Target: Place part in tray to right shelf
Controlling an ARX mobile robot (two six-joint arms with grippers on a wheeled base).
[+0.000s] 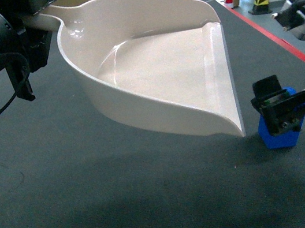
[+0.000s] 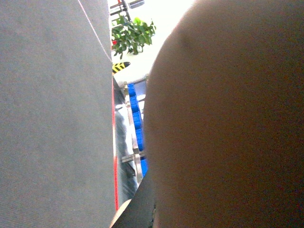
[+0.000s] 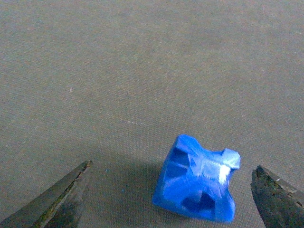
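Left end effector (image 1: 37, 19) grips tray (image 1: 157, 72) handle, lip tilted to receive. Right end effector (image 3: 171, 199) open, straddling part (image 3: 197, 185) on bench (image 1: 97, 205) beside lip, not gripping.

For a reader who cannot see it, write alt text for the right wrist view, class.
A small bright-blue part sits on dark grey carpet, low and right of centre in the picture. The two dark fingertips of the open right gripper flank it at the bottom corners, neither touching it.
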